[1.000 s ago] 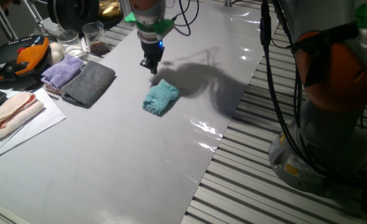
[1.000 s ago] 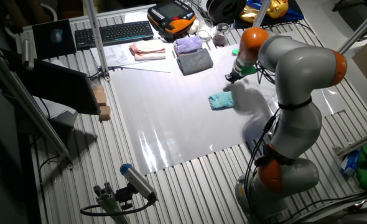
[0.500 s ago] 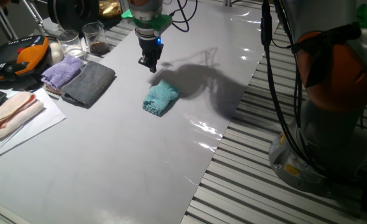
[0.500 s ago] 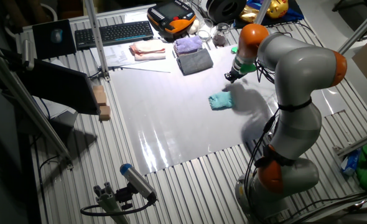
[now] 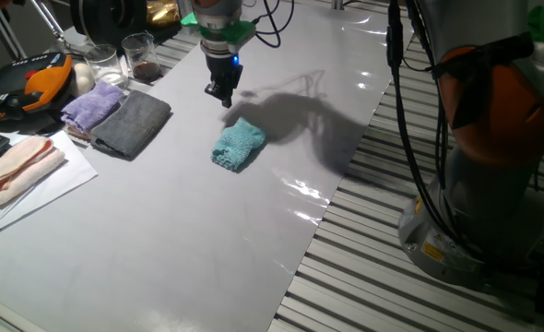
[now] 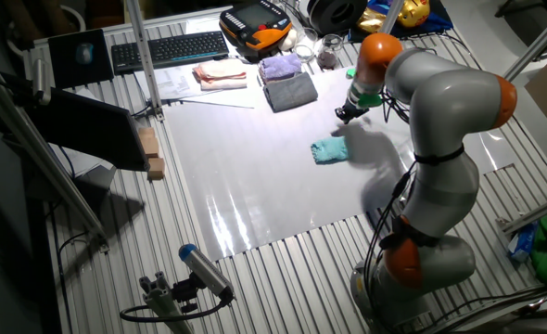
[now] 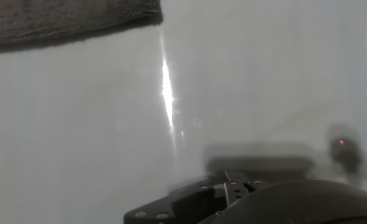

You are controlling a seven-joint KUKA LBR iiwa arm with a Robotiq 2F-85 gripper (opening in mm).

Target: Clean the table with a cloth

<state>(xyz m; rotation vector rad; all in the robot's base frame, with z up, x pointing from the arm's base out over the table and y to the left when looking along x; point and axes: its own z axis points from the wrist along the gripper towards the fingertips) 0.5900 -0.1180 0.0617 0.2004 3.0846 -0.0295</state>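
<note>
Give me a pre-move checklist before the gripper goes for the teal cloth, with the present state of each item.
1. Teal cloth lies free on the table, nothing on top of it: ok.
2. Gripper holds nothing: ok, its tips hang apart from the cloth.
3. Gripper is over the cloth: not ok, it sits beyond the cloth's far edge, and the hand view shows no teal.
4. Jaws open enough to take the cloth: cannot tell, the fingers are blurred and dark in every view.
5. Grey cloth and lilac cloth are off the path: ok, both lie to one side of the teal cloth.
</note>
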